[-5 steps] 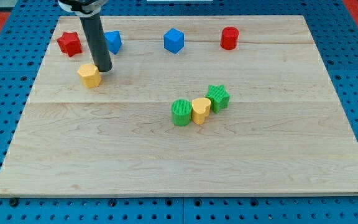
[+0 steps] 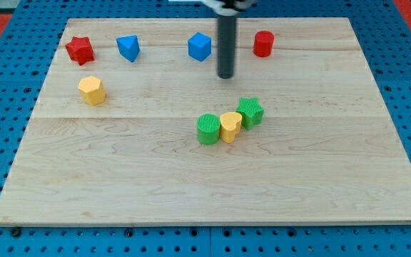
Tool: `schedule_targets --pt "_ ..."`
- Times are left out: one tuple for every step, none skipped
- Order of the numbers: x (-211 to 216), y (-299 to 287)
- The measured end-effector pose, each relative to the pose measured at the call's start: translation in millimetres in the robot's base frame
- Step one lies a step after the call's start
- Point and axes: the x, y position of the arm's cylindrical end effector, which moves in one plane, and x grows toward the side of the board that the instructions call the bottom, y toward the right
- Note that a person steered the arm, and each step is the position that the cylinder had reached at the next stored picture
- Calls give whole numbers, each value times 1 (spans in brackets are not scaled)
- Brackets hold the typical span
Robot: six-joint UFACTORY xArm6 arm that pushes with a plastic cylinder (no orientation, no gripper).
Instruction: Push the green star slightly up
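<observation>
The green star (image 2: 250, 112) lies right of the board's middle, touching a yellow heart-shaped block (image 2: 230, 126), which touches a green cylinder (image 2: 208, 129) on its left. My tip (image 2: 225, 76) stands above and a little left of the green star, apart from it, just right of the blue cube.
A red star (image 2: 80, 50) and a blue triangular block (image 2: 128, 48) sit at the view's top left. A yellow hexagonal block (image 2: 92, 91) lies below them. A red cylinder (image 2: 263, 43) stands at the top right. All rest on the wooden board (image 2: 334, 178).
My tip has moved right, from beside the yellow hexagonal block to a spot above and a little left of the green star. The yellow hexagonal block sits slightly further left and lower. The other blocks have not moved.
</observation>
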Motion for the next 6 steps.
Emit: schedule_targets --pt "39 44" --pt "87 67" --pt "114 57" --pt "93 13" --pt "52 8" --pt "57 58"
